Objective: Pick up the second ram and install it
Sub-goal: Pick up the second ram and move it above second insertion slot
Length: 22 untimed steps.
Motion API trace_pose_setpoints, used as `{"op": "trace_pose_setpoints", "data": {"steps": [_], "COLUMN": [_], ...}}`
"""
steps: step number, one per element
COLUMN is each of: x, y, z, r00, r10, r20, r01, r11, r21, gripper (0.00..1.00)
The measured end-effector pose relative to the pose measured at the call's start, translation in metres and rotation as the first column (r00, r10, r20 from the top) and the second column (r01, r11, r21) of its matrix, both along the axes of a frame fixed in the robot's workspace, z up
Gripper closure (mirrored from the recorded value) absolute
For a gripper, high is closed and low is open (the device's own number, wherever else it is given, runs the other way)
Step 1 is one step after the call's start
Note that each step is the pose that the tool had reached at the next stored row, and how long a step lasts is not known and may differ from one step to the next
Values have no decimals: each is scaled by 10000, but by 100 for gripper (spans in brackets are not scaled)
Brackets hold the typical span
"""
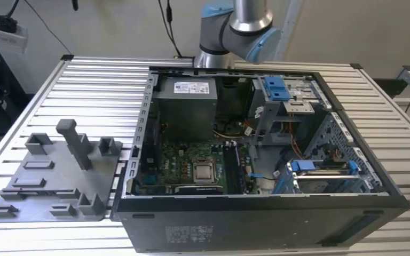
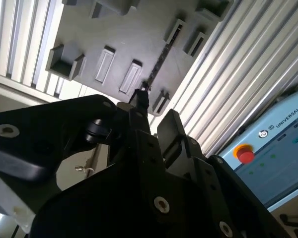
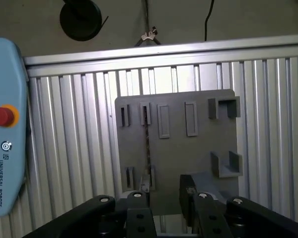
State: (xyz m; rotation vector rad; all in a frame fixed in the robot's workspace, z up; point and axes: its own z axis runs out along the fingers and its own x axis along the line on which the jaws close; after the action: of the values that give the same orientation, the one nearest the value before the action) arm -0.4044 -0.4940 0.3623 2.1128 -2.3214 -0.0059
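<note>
matt grey plastic tray (image 3: 188, 153) on ribbed, dull-sheen metal table (image 3: 74, 148); matt black tool (image 3: 164, 191)

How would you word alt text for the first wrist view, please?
A thin dark memory stick stands on edge in the slots of a grey tray on a ribbed metal table. The dark gripper, open, hangs above the tray, holding nothing. A pendant with a red button is nearby.
</note>
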Motion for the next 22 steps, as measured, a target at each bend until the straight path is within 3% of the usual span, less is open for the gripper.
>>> {"op": "trace_pose_setpoints", "data": {"steps": [1,2,16,18,22], "x": [0,-1,-5,-6,-6], "y": [0,0,0,0,-2], "z": [0,0,0,-12,-51], "r00": [10000,10000,10000,10000,10000], "r10": [0,0,1,5,58], "r20": [0,0,1,55,53], "r01": [0,0,-1,-5,-59], "r11": [10000,10000,10000,10000,9999], "r21": [0,0,-2,1,138], "gripper": [64,58,58,58,58]}}
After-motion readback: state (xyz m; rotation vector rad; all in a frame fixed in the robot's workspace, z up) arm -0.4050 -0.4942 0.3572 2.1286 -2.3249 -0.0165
